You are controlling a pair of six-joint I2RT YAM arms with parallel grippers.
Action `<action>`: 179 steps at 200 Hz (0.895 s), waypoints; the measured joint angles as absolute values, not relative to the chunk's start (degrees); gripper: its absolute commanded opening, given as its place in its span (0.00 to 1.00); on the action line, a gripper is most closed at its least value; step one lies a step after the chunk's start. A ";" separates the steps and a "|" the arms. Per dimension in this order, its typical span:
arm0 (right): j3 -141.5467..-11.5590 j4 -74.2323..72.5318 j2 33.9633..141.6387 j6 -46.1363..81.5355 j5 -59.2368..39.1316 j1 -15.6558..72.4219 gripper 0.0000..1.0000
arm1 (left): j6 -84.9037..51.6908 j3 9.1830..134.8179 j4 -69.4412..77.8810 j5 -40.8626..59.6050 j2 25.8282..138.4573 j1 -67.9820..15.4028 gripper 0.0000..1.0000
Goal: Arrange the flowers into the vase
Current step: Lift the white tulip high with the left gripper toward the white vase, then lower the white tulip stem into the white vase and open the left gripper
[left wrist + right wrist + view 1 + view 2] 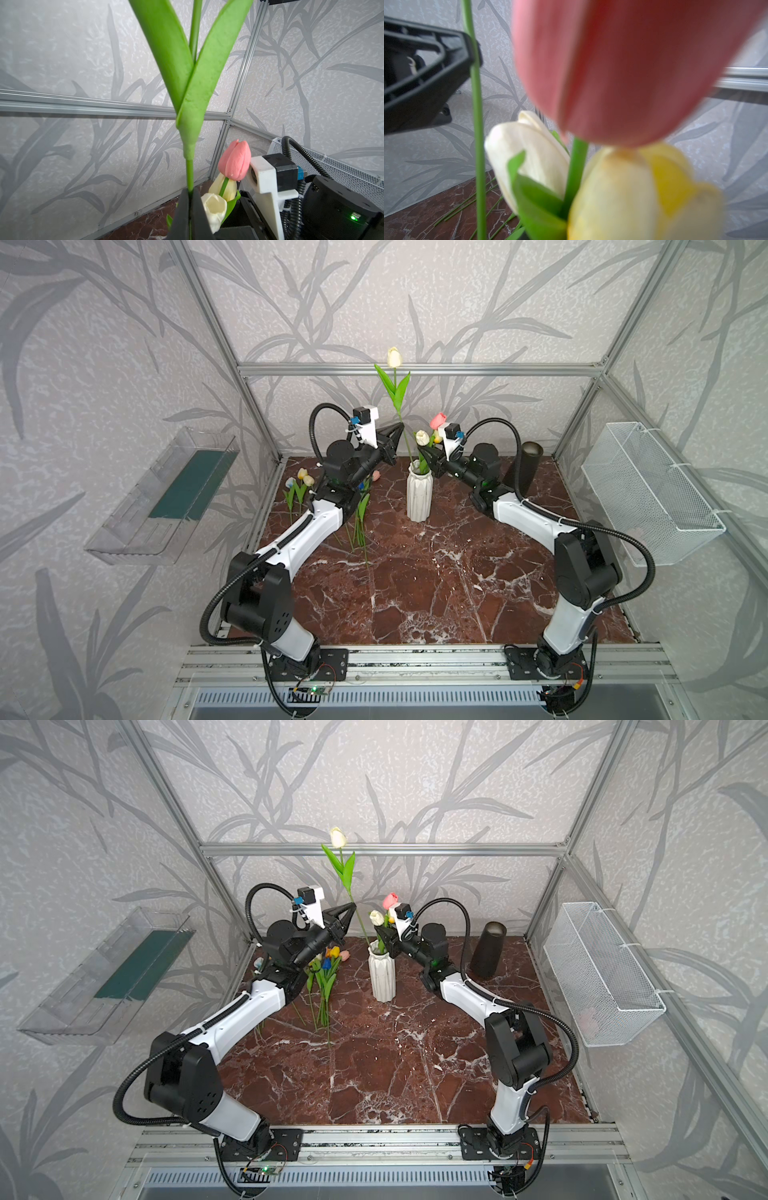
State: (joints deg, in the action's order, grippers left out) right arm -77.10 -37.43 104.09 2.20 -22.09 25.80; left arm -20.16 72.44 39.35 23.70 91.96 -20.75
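Tulip (400, 394), stem clamped in left jaws

A lab robot booth: aluminium frame (415, 369), wallpapered panels (457, 302), marble-patterned tabletop (415, 593).

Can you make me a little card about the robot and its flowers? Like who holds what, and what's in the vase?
vase: white, ribbed, upright
left gripper: shut on the stem of the tall cream tulip
right gripper: by the stems at the vase mouth, grip unclear
in vase: pink tulip, white tulip, yellow tulip
on table: loose tulips lying left of the vase
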 measured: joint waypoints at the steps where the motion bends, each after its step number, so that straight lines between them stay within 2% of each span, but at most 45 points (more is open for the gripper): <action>1: -77.10 -37.43 104.09 2.20 -22.09 25.80 0.33 | -20.14 72.44 39.53 23.70 92.18 -20.78 0.00; 57: -77.10 -37.43 104.07 2.37 -22.20 25.80 0.33 | -17.72 71.61 45.82 21.50 98.17 -22.02 0.00; 117: -77.10 -37.43 103.90 2.57 -22.59 25.47 0.34 | -15.55 67.92 51.33 19.38 98.48 -23.22 0.00; 179: -77.10 -37.45 103.83 3.05 -22.59 25.43 0.34 | -12.58 63.59 50.92 18.92 98.48 -25.12 0.00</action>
State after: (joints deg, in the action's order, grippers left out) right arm -77.10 -37.45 103.83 3.05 -22.59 25.43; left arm -12.58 63.59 50.92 18.92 98.48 -25.12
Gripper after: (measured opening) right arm 0.336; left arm 0.048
